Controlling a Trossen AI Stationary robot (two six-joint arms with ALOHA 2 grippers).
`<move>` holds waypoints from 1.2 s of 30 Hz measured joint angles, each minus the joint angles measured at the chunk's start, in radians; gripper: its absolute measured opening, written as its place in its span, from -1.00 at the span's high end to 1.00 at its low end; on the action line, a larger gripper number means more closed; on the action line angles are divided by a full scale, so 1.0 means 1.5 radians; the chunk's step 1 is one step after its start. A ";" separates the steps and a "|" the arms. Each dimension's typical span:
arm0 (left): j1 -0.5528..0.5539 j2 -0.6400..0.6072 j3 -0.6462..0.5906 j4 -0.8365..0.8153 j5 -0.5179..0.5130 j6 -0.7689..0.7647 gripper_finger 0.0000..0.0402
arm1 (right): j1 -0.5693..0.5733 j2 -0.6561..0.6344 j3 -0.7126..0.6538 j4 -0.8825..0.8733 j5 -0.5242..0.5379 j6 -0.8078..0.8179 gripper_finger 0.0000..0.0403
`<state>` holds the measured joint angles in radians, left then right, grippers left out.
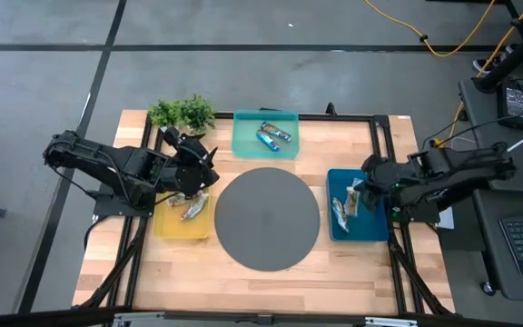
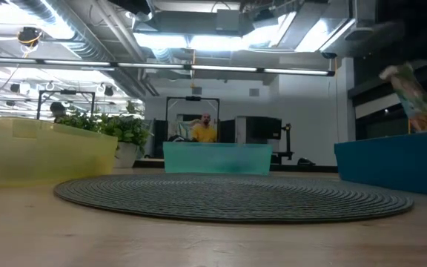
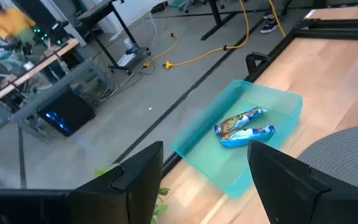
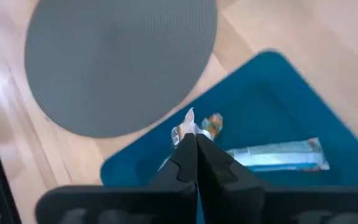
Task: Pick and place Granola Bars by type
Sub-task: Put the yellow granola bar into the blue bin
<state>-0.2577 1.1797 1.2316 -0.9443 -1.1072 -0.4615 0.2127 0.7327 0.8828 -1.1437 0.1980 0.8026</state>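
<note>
Right gripper (image 4: 196,142) pinched shut on one granola bar (image 4: 199,126) above the dark-blue tray (image 4: 272,93).

Bar held by its end, hanging upright — likely for a clean drop beside the silvery bar (image 4: 278,155) lying there. Left gripper (image 3: 207,171) open, empty, over the yellow tray (image 1: 172,225), facing the teal tray (image 3: 269,102) with two blue bars (image 3: 244,127). Grey mat (image 1: 267,218) on the counter (image 1: 271,286) bare.

Granola Bars (image 1: 275,136) in teal, yellow, blue trays
</note>
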 joint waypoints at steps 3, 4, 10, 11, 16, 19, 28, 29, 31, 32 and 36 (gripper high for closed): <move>0.000 0.000 0.000 0.000 0.000 -0.011 -0.12 | 0.000 -0.036 -0.051 0.015 -0.011 0.007 1.00; 0.000 0.000 0.000 0.000 0.000 -0.015 -0.12 | 0.000 -0.049 -0.063 0.020 -0.013 0.014 1.00; 0.000 0.000 0.000 0.000 -0.001 -0.030 -0.12 | 0.000 -0.122 -0.121 0.016 -0.023 0.047 1.00; 0.000 0.000 0.000 0.000 -0.001 -0.030 -0.12 | 0.000 -0.134 -0.130 0.016 -0.024 0.055 1.00; 0.000 0.000 0.000 0.000 -0.001 -0.030 -0.12 | 0.000 -0.173 -0.165 0.019 -0.033 0.076 1.00; 0.002 0.000 0.000 0.001 -0.009 -0.029 -0.12 | 0.000 -0.183 -0.192 0.018 -0.039 0.088 1.00; 0.038 0.000 0.000 0.001 0.003 -0.028 -0.12 | 0.000 -0.194 -0.246 0.058 -0.036 0.070 1.00; 0.043 0.000 0.000 0.001 0.006 -0.028 -0.12 | 0.000 -0.194 -0.247 0.059 -0.036 0.070 1.00; 0.050 0.000 0.000 0.001 0.009 -0.028 -0.12 | 0.000 -0.195 -0.247 0.063 -0.035 0.070 1.00; 0.053 0.000 0.000 0.001 0.012 -0.028 -0.12 | 0.000 -0.200 -0.247 0.065 -0.034 0.070 1.00; 0.068 0.000 0.000 0.001 0.024 -0.028 -0.12 | 0.000 -0.222 -0.247 0.078 -0.004 0.072 1.00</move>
<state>-0.1560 1.1793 1.2316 -0.9436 -1.0708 -0.5030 0.2127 0.3997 0.5125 -1.0259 0.1918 0.9099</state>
